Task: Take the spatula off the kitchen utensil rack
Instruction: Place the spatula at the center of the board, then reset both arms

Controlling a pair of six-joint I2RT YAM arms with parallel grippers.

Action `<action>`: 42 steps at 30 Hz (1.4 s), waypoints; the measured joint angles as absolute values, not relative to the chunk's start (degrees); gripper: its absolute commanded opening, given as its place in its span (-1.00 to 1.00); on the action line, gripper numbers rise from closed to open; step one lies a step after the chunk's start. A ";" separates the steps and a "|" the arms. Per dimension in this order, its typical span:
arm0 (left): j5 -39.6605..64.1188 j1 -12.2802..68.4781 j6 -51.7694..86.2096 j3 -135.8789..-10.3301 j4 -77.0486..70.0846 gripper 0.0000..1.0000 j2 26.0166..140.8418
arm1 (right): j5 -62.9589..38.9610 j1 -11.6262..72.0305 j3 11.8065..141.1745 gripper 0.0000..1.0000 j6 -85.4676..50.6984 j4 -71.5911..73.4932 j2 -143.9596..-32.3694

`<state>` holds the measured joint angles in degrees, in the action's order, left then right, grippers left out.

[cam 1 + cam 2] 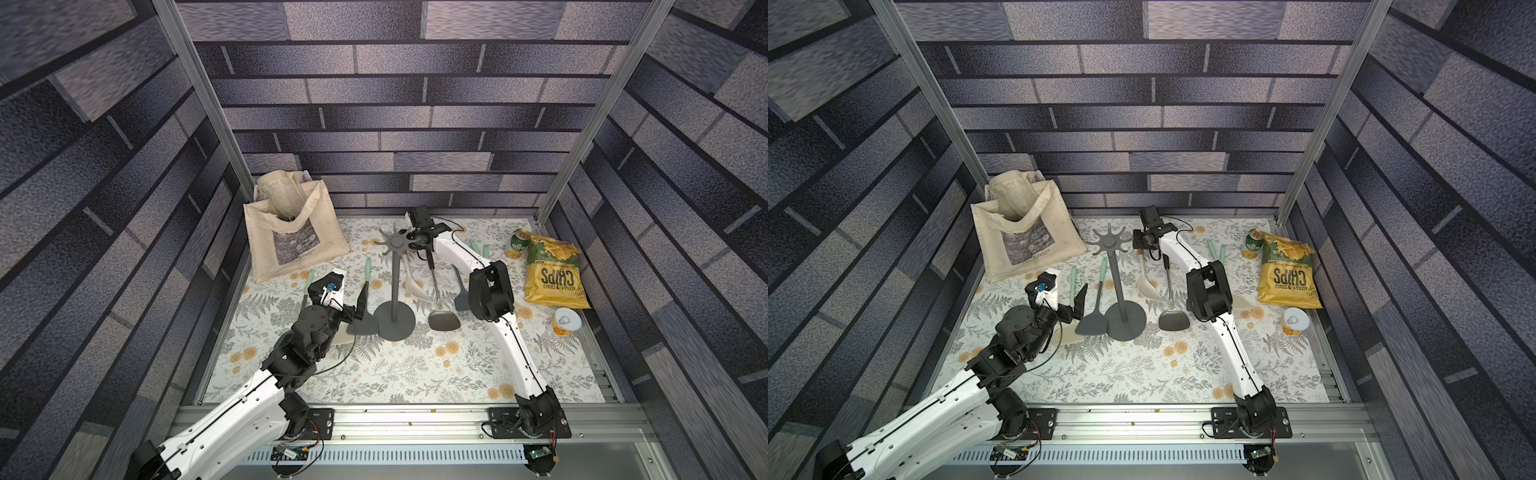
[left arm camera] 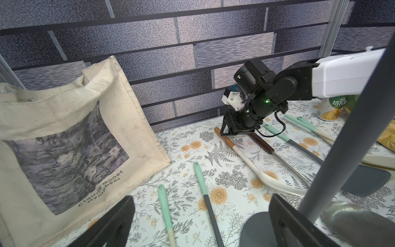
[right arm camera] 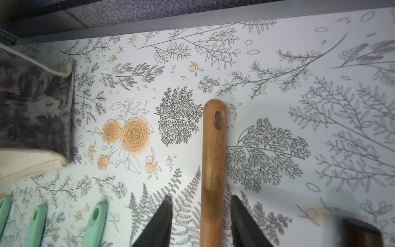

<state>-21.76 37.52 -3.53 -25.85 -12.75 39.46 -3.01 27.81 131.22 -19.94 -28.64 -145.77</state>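
The kitchen utensil rack [image 1: 394,286] [image 1: 1120,286] stands mid-table, and in both top views I see nothing hanging from its hook ring [image 1: 395,243]. Its pole [image 2: 342,132] crosses the left wrist view. The spatula [image 1: 415,286] [image 1: 1148,286] [image 2: 245,156], white with a light wooden handle [image 3: 213,149], lies on the table right of the rack. My right gripper [image 1: 415,245] [image 3: 201,198] is open astride that handle, with a gap on each side. Left of the rack's base, my left gripper [image 1: 353,311] [image 2: 201,222] hangs wide open, holding nothing.
A cream tote bag [image 1: 291,232] stands at the back left. A steel turner [image 1: 444,320] and grey spatulas [image 1: 362,324] [image 1: 461,299] with mint handles lie around the rack. A chips bag [image 1: 552,270], a green can [image 1: 517,243] and a tin [image 1: 567,322] sit at the right.
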 measured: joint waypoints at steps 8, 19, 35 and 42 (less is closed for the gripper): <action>-19.90 28.64 -2.07 -25.85 -10.17 1.00 37.04 | -0.60 26.52 108.09 0.65 -15.09 -18.52 -121.32; -14.55 11.03 1.48 -23.22 -13.08 1.00 41.50 | 11.20 19.25 67.83 1.00 -8.05 -2.83 -92.77; -9.50 -0.86 4.19 -18.70 -33.56 1.00 72.71 | 21.56 10.66 42.96 1.00 -5.17 10.35 -85.25; -8.58 -1.21 3.86 -22.26 -41.25 1.00 84.09 | 17.52 7.92 36.45 1.00 -3.25 27.24 -85.06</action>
